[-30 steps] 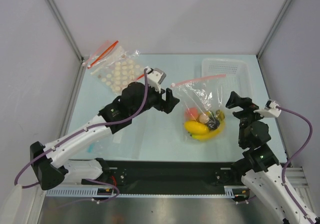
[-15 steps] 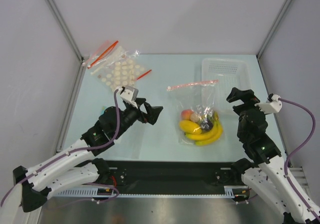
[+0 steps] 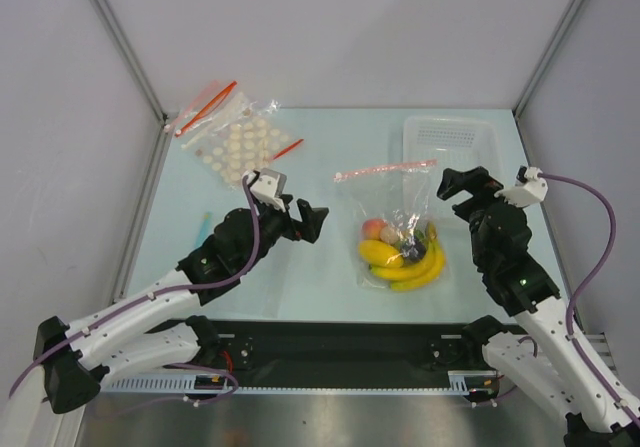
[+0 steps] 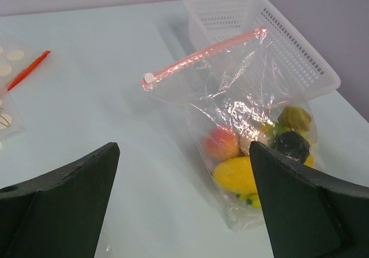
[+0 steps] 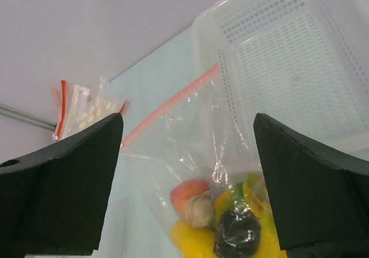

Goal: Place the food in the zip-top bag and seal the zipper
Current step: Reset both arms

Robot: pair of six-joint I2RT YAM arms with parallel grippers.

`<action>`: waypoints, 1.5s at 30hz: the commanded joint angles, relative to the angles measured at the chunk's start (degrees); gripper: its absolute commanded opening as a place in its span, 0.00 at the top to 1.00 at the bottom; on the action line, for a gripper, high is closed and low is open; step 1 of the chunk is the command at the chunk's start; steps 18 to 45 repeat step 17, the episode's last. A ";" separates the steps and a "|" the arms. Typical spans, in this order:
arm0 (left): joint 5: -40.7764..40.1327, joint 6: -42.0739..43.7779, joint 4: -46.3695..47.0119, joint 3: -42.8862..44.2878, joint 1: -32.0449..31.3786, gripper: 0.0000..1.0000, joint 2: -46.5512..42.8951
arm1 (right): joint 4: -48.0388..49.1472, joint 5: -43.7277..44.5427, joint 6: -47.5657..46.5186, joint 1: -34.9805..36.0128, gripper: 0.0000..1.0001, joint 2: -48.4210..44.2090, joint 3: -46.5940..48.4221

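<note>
The zip-top bag (image 3: 400, 212) lies on the table between both arms. The food (image 3: 402, 250) is inside it: banana bunch, peach, mango, dark purple piece and beige piece. In the left wrist view the peach (image 4: 222, 142) and dark purple piece (image 4: 291, 145) show through the bag (image 4: 242, 96). The zipper (image 3: 385, 170) runs straight along the bag's far edge, with a white tab at the zipper's (image 4: 202, 56) left end. My left gripper (image 3: 312, 219) is open and empty, left of the bag and apart from it. My right gripper (image 3: 455, 185) is open and empty, just right of the bag (image 5: 190, 154).
A white perforated basket (image 3: 450, 135) stands behind the bag at the back right, close to the zipper's right end. A second clear bag of cream discs (image 3: 235, 137) with red strips lies at the back left.
My left gripper opened wider and drew back left from the zipper's left end, and the bag's top stayed up off the table. My right gripper moved up and left toward the bag.
</note>
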 commanded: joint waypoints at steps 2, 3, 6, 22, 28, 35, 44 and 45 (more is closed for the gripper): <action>-3.48 1.19 3.02 -0.33 0.14 0.00 -0.95 | 1.75 -0.15 -4.77 -0.22 0.00 -0.83 0.72; -3.57 1.20 3.11 -0.41 0.14 0.00 -0.69 | 2.28 0.30 -4.77 -0.40 0.00 -1.09 -0.94; -2.87 1.11 3.02 -0.15 0.14 0.00 -0.33 | 3.51 1.27 -3.89 -1.01 0.00 -2.14 -3.14; -2.34 1.02 3.02 0.20 0.14 0.00 0.98 | 6.24 -4.88 -6.08 -1.54 0.00 -3.64 -4.82; -2.34 1.02 3.02 0.20 0.14 0.00 0.98 | 6.24 -4.88 -6.08 -1.54 0.00 -3.64 -4.82; -2.34 1.02 3.02 0.20 0.14 0.00 0.98 | 6.24 -4.88 -6.08 -1.54 0.00 -3.64 -4.82; -2.34 1.02 3.02 0.20 0.14 0.00 0.98 | 6.24 -4.88 -6.08 -1.54 0.00 -3.64 -4.82; -2.34 1.02 3.02 0.20 0.14 0.00 0.98 | 6.24 -4.88 -6.08 -1.54 0.00 -3.64 -4.82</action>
